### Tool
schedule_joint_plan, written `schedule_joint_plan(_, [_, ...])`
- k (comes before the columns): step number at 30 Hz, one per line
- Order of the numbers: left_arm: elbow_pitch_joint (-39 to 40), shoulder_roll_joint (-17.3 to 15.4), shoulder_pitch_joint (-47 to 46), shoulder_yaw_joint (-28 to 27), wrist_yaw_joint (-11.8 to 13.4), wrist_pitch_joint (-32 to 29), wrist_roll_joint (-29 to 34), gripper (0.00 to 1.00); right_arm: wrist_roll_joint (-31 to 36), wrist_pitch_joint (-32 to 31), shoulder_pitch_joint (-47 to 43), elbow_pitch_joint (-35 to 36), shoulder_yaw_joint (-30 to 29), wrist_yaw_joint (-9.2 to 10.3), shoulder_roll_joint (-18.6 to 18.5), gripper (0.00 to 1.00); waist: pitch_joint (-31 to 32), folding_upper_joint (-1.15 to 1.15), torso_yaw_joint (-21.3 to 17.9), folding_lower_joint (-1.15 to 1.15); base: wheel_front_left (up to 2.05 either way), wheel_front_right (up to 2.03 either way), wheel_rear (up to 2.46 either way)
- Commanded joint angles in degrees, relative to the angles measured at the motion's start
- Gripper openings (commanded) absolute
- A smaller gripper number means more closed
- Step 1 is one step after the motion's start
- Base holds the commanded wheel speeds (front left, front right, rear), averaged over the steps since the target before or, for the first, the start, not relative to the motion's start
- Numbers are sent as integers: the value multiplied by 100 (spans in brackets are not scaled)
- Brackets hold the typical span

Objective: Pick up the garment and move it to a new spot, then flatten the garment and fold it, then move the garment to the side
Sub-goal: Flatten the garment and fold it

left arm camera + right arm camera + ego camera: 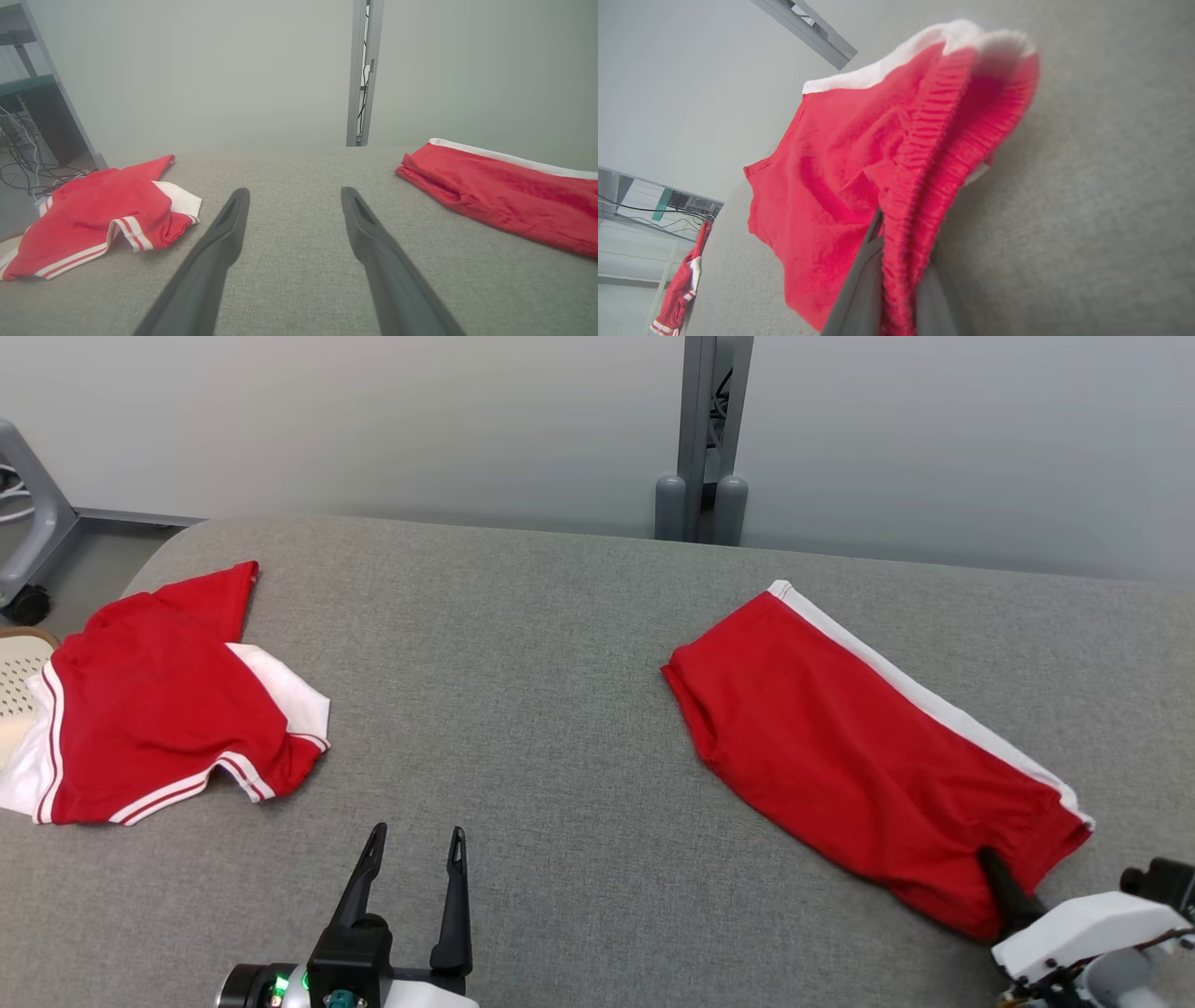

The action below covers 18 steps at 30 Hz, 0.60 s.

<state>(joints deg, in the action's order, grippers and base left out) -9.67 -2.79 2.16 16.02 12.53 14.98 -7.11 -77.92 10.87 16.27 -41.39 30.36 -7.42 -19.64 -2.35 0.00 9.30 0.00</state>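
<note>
The garment (859, 747), a folded red pair of shorts with a white side stripe, lies on the right of the grey table. My right gripper (988, 861) is at its near right end, shut on the ribbed red waistband. In the right wrist view the waistband (924, 186) is pinched between the two fingers of the right gripper (901, 266) and the cloth (840, 163) rises off the table. My left gripper (416, 835) stands open at the near middle of the table, nothing between its fingers (224, 233), with the garment (504, 196) off to its right.
A second red garment (159, 709) with white trim lies crumpled at the table's left edge, also seen from the left wrist (103, 210). A cream perforated object (19, 681) sits beside it. A grey post (702, 439) stands behind the table (560, 663), a wheeled frame (28, 532) far left.
</note>
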Motion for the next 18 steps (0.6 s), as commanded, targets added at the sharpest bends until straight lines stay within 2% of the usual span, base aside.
schedule_joint_plan(1, [-1, -21, 13, -2, 27, 20, -22, 100, 31, -43, 63, 20, 21, -13, -110, 0, -4, 0, 3, 0, 0, 0, 0])
schedule_joint_plan(12, [-2, -20, -130, 77, 169, 20, -147, 100, 267, -1076, 601, -178, 702, -13, -1560, 0, -175, 0, 120, 0, 0, 0, 0])
schedule_joint_plan(18, [-21, -21, -195, 75, 171, 20, -103, 100, 1080, -1160, 1062, -272, 1440, -11, -2334, 0, -296, 0, 241, 0, 0, 0, 0])
